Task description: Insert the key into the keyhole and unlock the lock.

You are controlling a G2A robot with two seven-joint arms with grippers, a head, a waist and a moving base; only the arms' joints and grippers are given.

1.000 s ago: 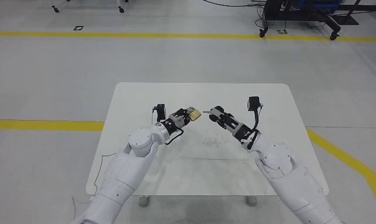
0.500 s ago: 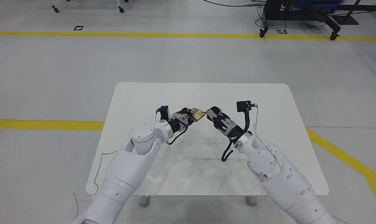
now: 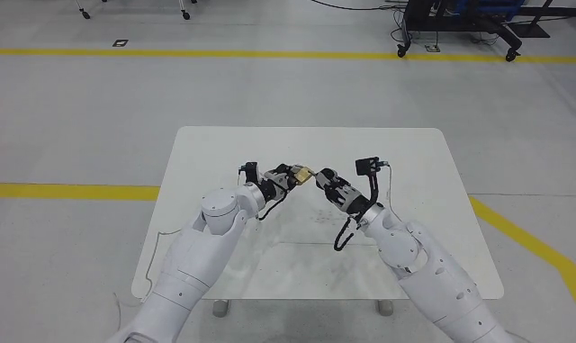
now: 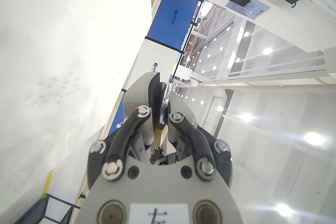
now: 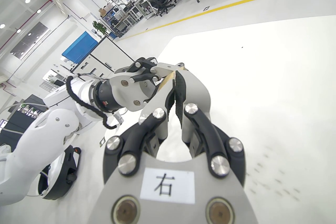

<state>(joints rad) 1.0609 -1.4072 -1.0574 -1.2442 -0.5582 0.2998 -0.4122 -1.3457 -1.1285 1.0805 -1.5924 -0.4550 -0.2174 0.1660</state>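
We are watching the left gripper (image 3: 295, 175) holding the brass padlock (image 3: 303, 174) in the air above the middle of the white table (image 3: 405, 154), with its fingers clamped on the lock's body. The right gripper (image 3: 320, 177) is facing it with its fingers pressed together, the pads all but touching. It is pinching the key, which is mostly hidden between the pads.

A second ago we were seeing a clear gap between the lock and the right gripper, with a pale sliver of key poking out toward the lock. That gap is now narrower, and the right gripper's tips are sitting just short of the padlock's near face. The right forearm is swinging inward as well: its wrist camera is standing nearer the table's centre than it was, and its black cable is now hanging in a loop below the wrist. The left gripper is sitting a little farther toward the right arm than a second ago. Over the last half second both are barely shifting.
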